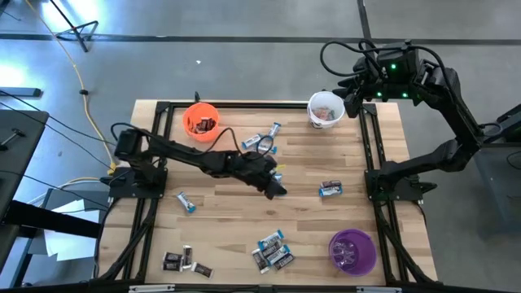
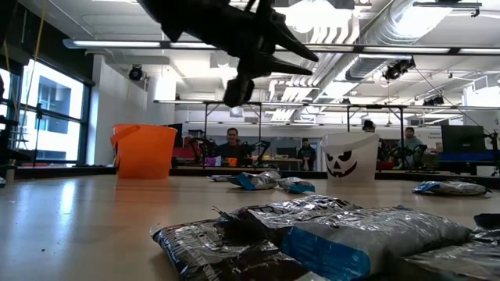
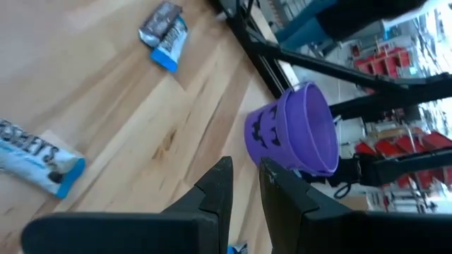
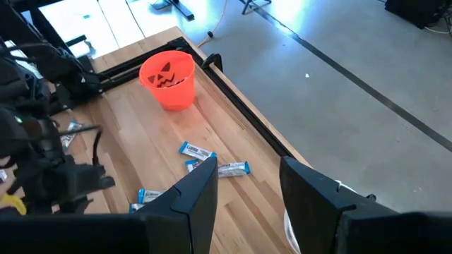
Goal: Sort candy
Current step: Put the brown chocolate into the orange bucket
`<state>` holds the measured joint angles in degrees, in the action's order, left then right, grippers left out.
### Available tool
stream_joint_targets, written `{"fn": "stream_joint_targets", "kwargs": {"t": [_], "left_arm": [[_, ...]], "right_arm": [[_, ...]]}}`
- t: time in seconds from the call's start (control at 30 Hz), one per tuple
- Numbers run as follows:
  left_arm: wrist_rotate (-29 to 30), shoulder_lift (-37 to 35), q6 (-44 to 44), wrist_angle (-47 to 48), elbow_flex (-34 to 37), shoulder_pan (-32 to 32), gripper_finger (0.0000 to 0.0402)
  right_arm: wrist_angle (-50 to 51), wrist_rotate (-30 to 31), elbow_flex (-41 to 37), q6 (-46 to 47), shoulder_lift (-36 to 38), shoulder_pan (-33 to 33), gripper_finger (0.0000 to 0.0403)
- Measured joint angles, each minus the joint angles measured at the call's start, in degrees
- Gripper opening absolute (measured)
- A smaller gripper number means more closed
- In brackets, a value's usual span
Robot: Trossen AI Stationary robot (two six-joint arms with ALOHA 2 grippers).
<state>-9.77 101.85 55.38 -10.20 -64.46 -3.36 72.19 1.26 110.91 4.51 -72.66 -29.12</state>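
Small wrapped candy pieces lie flat and scattered on the wooden table: a blue-and-white group (image 1: 260,142) at the far middle, two pieces (image 1: 330,189) to the right, one (image 1: 186,202) to the left, a pile (image 1: 273,248) near the front and dark pieces (image 1: 183,260) front left. My left gripper (image 1: 279,190) hovers over the table's middle, slanting down toward the purple cup (image 3: 296,134). Its fingers (image 3: 215,190) stand a narrow gap apart with nothing between them. My right gripper (image 4: 247,176) waits open, high over the white cup (image 1: 326,110).
The orange cup (image 1: 200,120) at the far left holds several dark pieces. The purple cup (image 1: 352,251) stands at the front right corner. Black frame rails (image 1: 370,155) run along the table's edges. Bare wood lies between the candy groups. People sit in the room beyond the table (image 2: 230,144).
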Motion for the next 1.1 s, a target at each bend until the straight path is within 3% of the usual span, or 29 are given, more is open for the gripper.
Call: {"fn": "stream_joint_targets", "kwargs": {"t": [0.2,0.57,0.8,1.1], "left_arm": [[-5.28,3.75,-1.86,2.72,-4.18,0.33,0.0058],[-6.5,3.25,-3.52,26.05,-8.87,-4.48,0.0058],[-6.26,3.21,-3.57,30.07,-8.97,-10.14,0.0065],[-5.17,4.53,-1.16,26.47,-8.97,-13.69,0.0124]], "right_arm": [[0.02,0.0,0.0,-0.02,0.0,-0.02,0.0149],[0.01,0.0,0.01,-0.01,-0.01,-0.02,0.0149],[0.0,0.0,0.0,0.0,0.0,-0.02,0.0149],[0.01,0.0,0.0,0.0,-0.02,0.0,0.0149]]}}
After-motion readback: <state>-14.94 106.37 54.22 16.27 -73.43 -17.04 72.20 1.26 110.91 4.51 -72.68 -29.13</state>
